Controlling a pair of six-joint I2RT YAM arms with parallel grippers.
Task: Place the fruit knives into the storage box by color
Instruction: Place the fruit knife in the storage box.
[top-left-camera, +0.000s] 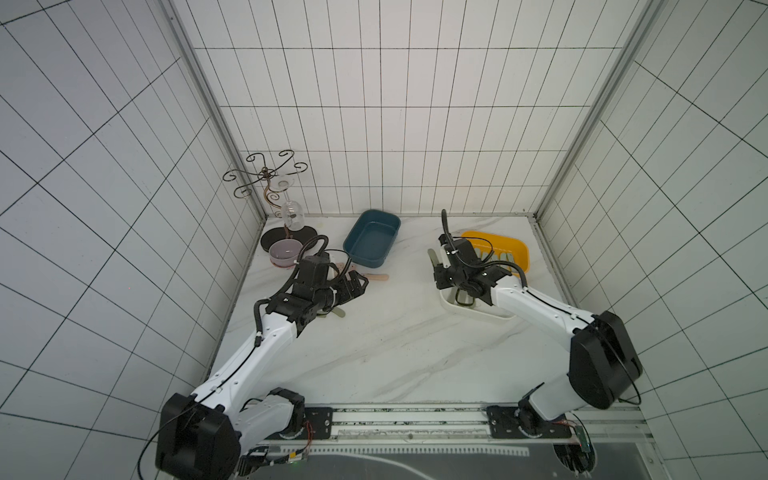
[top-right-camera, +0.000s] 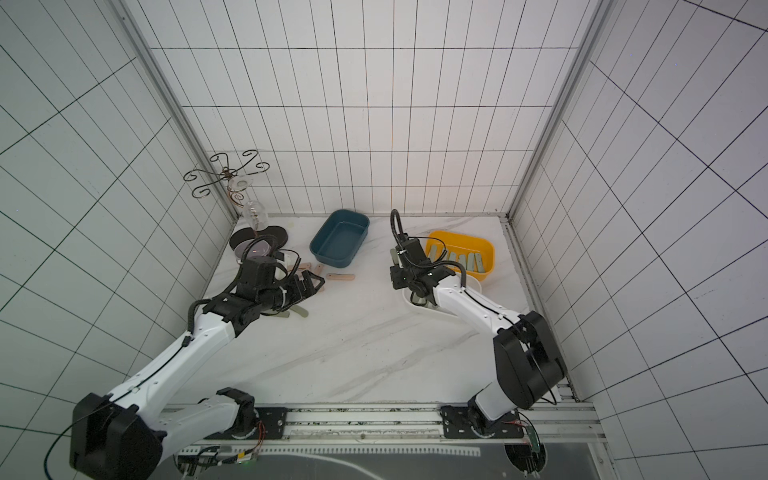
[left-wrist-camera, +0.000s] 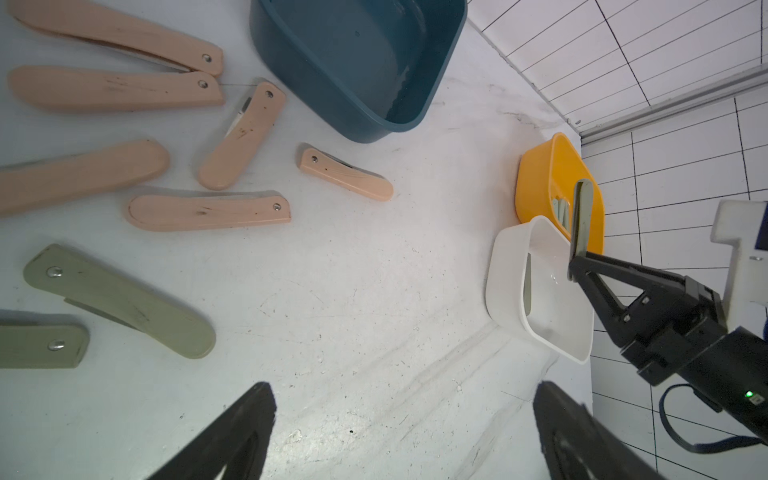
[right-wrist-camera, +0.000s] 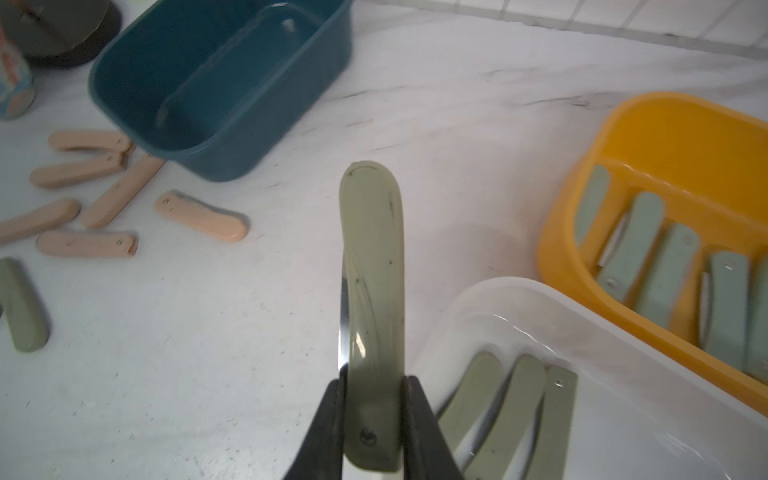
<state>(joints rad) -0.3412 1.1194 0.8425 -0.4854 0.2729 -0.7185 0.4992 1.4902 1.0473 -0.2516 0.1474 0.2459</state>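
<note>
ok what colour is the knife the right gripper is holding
Olive grey-green. The right wrist view shows the knife best, pinched in the right gripper.

Left arm (top-left-camera: 245, 357), lower left, and right arm (top-left-camera: 540, 307), right side: white link shells dotted with small screws, black joint housings. Black corrugated hose (top-left-camera: 444, 224) at each wrist, and a thin black cable along the links. Fingers (left-wrist-camera: 245, 432) black, triangular. Green LED (left-wrist-camera: 749, 393) on the right wrist.

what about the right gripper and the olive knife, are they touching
Touching. The right wrist view shows the right gripper shut on the olive knife, one finger pressed against each side of its pivot end.
</note>
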